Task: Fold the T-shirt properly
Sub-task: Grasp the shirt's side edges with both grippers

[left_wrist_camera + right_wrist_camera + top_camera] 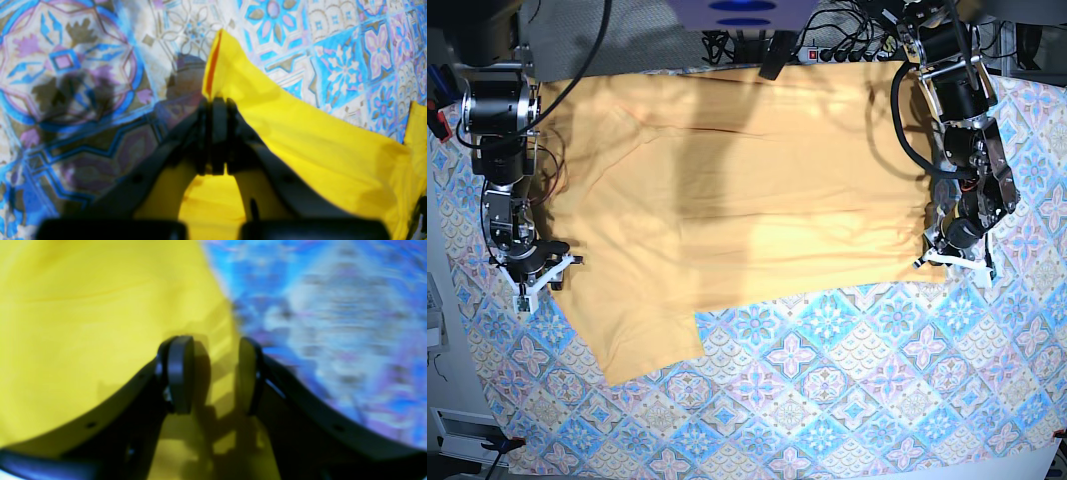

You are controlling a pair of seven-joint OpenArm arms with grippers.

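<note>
The yellow-orange T-shirt (757,200) lies spread across the far half of the table, one sleeve (642,340) pointing toward the front. At its right edge in the base view, my left gripper (949,255) is shut on a pinch of the cloth. The left wrist view shows the closed jaws (217,103) holding a raised fold of the T-shirt (317,133). My right gripper (539,272) stands at the shirt's left edge. In the right wrist view it (215,376) is open, fingers (180,373) apart over the T-shirt's (83,323) border.
A blue-and-pink tile-patterned tablecloth (827,400) covers the table and shows in both wrist views (83,66) (333,323). Cables and a power strip (827,45) lie behind the table's far edge. Both arms' bases stand at the far corners.
</note>
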